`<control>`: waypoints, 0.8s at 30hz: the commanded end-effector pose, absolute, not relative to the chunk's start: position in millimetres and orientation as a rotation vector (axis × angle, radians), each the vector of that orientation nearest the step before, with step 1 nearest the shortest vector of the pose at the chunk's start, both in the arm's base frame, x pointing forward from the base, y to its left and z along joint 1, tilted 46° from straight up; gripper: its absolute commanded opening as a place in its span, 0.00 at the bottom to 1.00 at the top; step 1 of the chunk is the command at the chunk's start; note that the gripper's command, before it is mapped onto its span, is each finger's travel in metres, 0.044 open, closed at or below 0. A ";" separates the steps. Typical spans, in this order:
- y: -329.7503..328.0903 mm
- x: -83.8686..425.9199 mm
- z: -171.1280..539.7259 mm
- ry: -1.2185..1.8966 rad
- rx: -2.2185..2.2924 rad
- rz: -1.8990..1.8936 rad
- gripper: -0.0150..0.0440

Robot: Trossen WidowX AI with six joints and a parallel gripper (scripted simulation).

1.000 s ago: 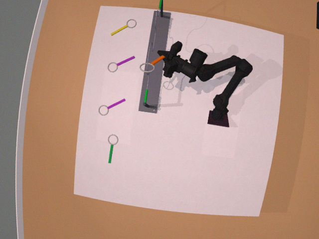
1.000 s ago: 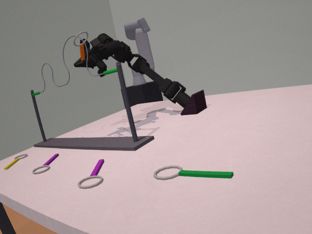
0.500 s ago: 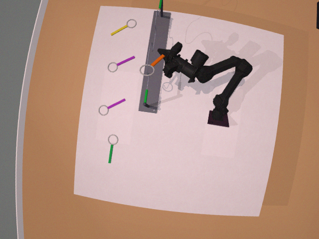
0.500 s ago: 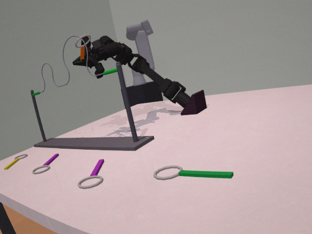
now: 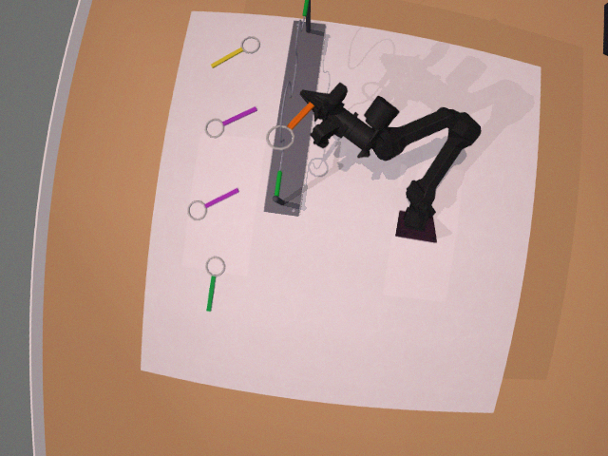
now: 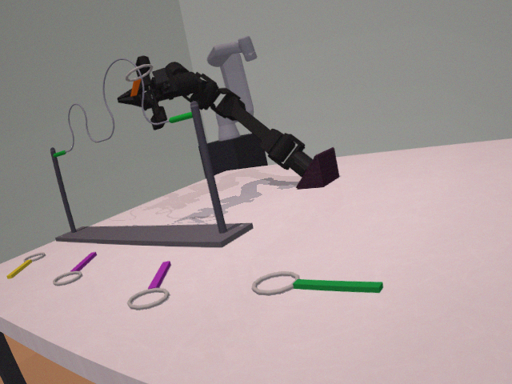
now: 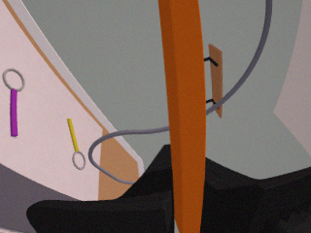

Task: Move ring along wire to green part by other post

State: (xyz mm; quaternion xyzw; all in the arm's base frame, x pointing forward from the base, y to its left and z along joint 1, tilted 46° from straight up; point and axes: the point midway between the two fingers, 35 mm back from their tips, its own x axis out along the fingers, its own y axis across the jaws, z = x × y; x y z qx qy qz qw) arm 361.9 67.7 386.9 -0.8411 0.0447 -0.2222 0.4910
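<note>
My gripper (image 5: 308, 97) (image 6: 127, 99) is shut on the orange handle (image 5: 300, 116) (image 6: 135, 87) (image 7: 187, 87). The ring (image 5: 268, 137) (image 6: 129, 78) is tilted nearly flat above the handle, around the tall loop's descending stretch nearer the near post (image 6: 209, 165). The grey wire (image 6: 104, 89) (image 7: 146, 131) appears to pass through it; whether they touch I cannot tell. One green part (image 5: 278, 183) (image 6: 180, 117) is at the near post, the other (image 5: 306, 7) (image 6: 59, 153) at the far post (image 6: 64, 190). The ring is out of the wrist view.
The posts stand on a dark base (image 5: 307, 64) (image 6: 153, 236). Loose rings with a yellow handle (image 5: 227, 57) (image 6: 19, 269), purple handles (image 5: 239, 116) (image 5: 221, 198) and a green handle (image 5: 211, 293) (image 6: 338, 286) lie on the table. A pale robot arm (image 6: 234, 78) stands behind.
</note>
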 end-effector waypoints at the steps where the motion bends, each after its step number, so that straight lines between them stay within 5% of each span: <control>1: 69.8 362.1 387.4 0.086 -2.101 -0.548 0.00; 24: 78.4 361.4 397.7 -0.015 -2.395 -0.617 0.00</control>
